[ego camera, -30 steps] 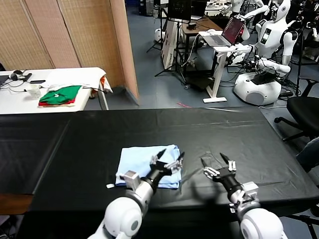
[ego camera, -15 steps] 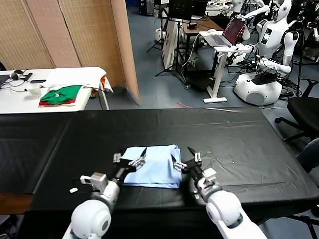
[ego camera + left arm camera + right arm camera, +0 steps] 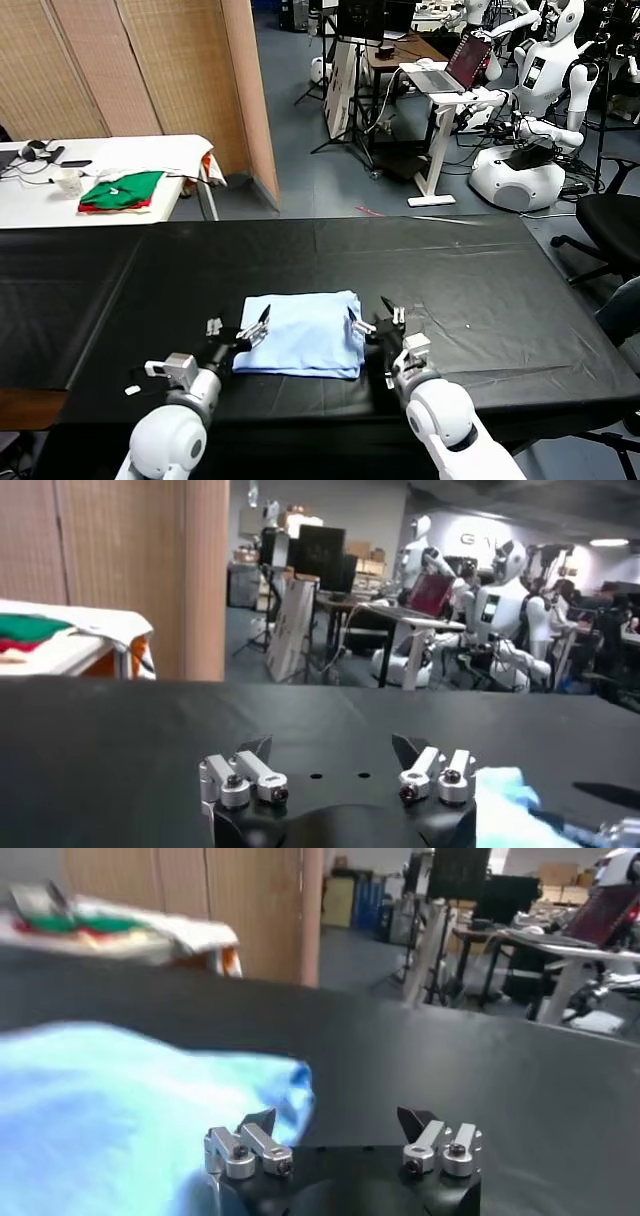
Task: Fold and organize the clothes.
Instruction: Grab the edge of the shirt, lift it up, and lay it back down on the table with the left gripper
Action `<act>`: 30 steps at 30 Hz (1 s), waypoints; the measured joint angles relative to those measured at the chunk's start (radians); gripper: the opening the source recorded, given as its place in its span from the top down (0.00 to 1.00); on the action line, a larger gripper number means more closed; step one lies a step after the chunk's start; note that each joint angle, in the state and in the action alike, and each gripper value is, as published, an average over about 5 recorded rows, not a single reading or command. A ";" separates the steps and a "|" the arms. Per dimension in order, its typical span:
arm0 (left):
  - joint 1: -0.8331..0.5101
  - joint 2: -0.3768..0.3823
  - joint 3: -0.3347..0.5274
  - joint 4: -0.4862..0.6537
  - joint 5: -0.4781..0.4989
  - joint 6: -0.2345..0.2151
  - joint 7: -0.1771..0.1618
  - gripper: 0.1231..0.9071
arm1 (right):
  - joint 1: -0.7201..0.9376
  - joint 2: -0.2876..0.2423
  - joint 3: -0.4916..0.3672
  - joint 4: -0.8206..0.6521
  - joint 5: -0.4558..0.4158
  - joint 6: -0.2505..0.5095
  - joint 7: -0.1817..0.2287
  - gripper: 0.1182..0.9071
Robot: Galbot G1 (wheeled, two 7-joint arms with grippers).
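Soft folded light-blue T-shirt (image 3: 300, 346), rectangular, on matte black tablecloth (image 3: 480, 280)

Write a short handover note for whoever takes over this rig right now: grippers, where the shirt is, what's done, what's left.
Left gripper: open, empty, at the left edge of the T-shirt.
Right gripper: open, empty, at its right edge.
T-shirt: folded into a compact rectangle, lying flat near the front of the black table.
Done: folds appear made.
Left: probably a final fold or tidy-up; neither gripper grips fabric.

Left end effector (image 3: 240, 329) farther left
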 joint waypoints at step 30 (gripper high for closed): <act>0.032 -0.028 -0.046 0.071 -0.271 0.056 -0.006 0.91 | -0.056 -0.028 0.086 0.138 0.019 -0.001 0.000 0.00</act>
